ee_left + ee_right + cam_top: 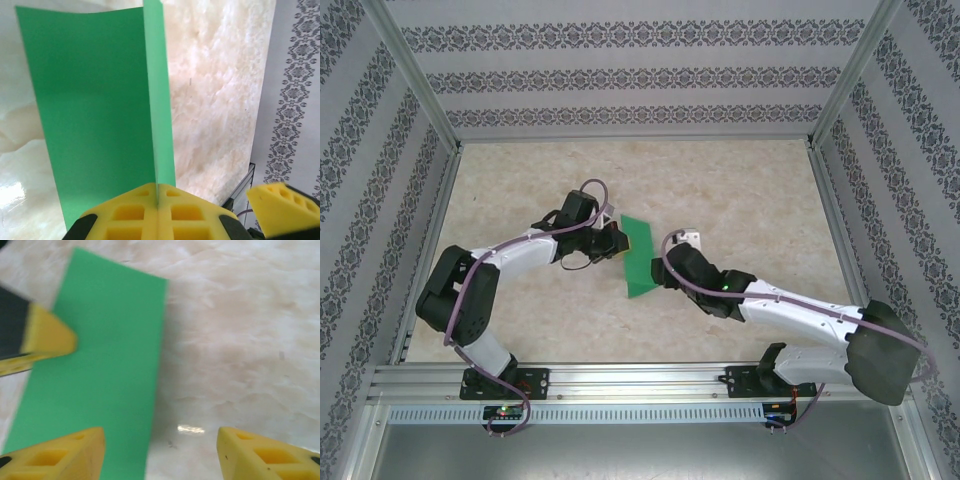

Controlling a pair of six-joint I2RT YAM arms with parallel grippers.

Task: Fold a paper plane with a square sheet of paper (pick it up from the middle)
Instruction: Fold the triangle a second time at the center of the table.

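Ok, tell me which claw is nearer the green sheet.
Left. The left claw is shut on the green sheet, pinching its upright fold. The right claw is open, straddling the sheet's edge without gripping it.

The paper (105,365) appeared as a long green strip running from far to near on the left, its right edge straight against the pale marbled table (240,340). The right gripper (160,455) sat at the near edge with its jaws wide apart and nothing between them but the strip's right edge, bare table and a small glint of light (190,429). Its left finger (60,452) overlapped the strip's near end. A third yellow pad (47,335) on a dark mount reached in over the strip's left edge. The view was slightly blurred.
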